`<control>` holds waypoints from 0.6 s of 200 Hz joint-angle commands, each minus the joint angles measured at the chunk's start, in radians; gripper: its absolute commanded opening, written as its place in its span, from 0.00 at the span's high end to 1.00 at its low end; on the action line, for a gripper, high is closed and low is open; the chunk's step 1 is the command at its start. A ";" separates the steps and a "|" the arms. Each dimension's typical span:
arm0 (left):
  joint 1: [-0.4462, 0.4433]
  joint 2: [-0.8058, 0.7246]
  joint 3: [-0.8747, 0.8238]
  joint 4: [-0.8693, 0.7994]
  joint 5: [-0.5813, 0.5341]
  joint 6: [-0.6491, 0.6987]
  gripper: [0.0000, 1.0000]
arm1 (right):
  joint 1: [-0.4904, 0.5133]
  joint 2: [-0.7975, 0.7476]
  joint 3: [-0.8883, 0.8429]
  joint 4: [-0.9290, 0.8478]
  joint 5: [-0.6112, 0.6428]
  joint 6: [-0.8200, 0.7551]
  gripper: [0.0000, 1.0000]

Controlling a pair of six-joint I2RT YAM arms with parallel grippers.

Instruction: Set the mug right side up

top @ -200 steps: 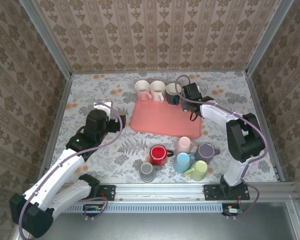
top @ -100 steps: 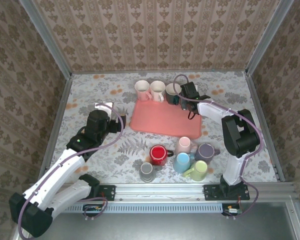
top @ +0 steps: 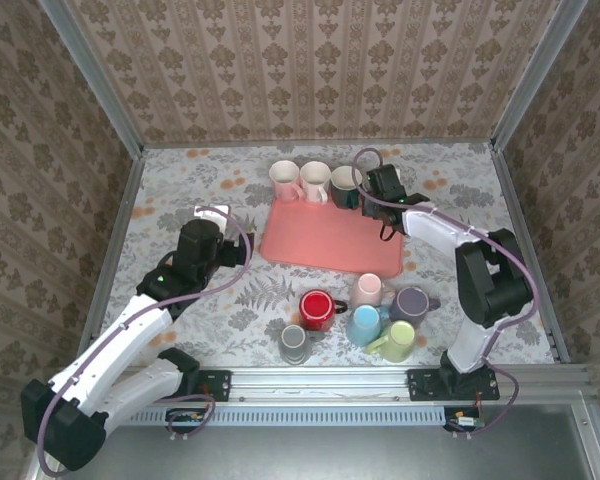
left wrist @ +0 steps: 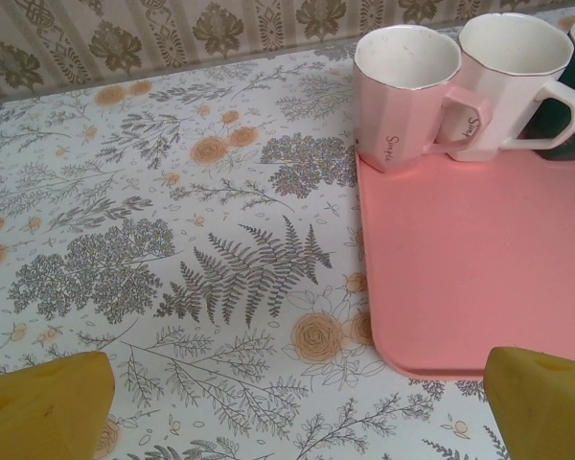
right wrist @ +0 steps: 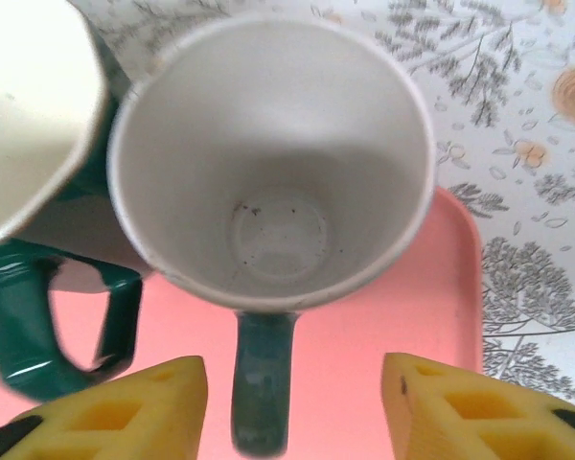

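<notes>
From above, the green mug point(top: 346, 186) stands upright on the far corner of the pink tray point(top: 330, 245), just ahead of the right fingers point(top: 372, 190). The left fingers point(top: 242, 247) hang over the bench point(top: 180, 180), short of the tray. At the left wrist, the fingers point(left wrist: 48, 407) are spread wide, with the tray point(left wrist: 479, 278) ahead to their right and one pink and one white mug beyond. At the right wrist, the fingers point(right wrist: 125, 412) stand partly apart, gripping nothing. The mug point(right wrist: 268, 144) sits mouth up just ahead, its handle point(right wrist: 262, 383) between them and touching neither.

Mugs point(top: 314, 182) at far edge of tray point(top: 325, 245)
</notes>
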 commanded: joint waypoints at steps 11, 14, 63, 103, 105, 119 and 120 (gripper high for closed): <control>-0.008 0.004 -0.004 0.007 0.012 0.022 0.00 | -0.004 -0.143 -0.035 -0.017 -0.049 -0.023 0.46; -0.009 0.004 -0.005 0.007 0.014 0.022 0.00 | -0.004 -0.153 -0.040 -0.019 -0.056 -0.023 0.46; -0.012 -0.002 -0.004 0.000 0.011 0.024 0.00 | 0.009 -0.300 -0.090 -0.087 -0.187 -0.010 0.46; -0.017 0.000 0.001 -0.005 0.037 0.015 0.00 | 0.144 -0.398 -0.099 -0.204 -0.250 -0.094 0.46; -0.017 -0.001 0.001 -0.005 0.043 0.014 0.00 | 0.151 -0.401 -0.100 -0.209 -0.248 -0.100 0.46; -0.019 -0.003 0.005 -0.003 0.093 0.012 0.00 | 0.207 -0.430 -0.113 -0.233 -0.244 -0.119 0.46; -0.020 -0.003 0.006 -0.004 0.096 0.013 0.00 | 0.210 -0.432 -0.114 -0.235 -0.244 -0.119 0.46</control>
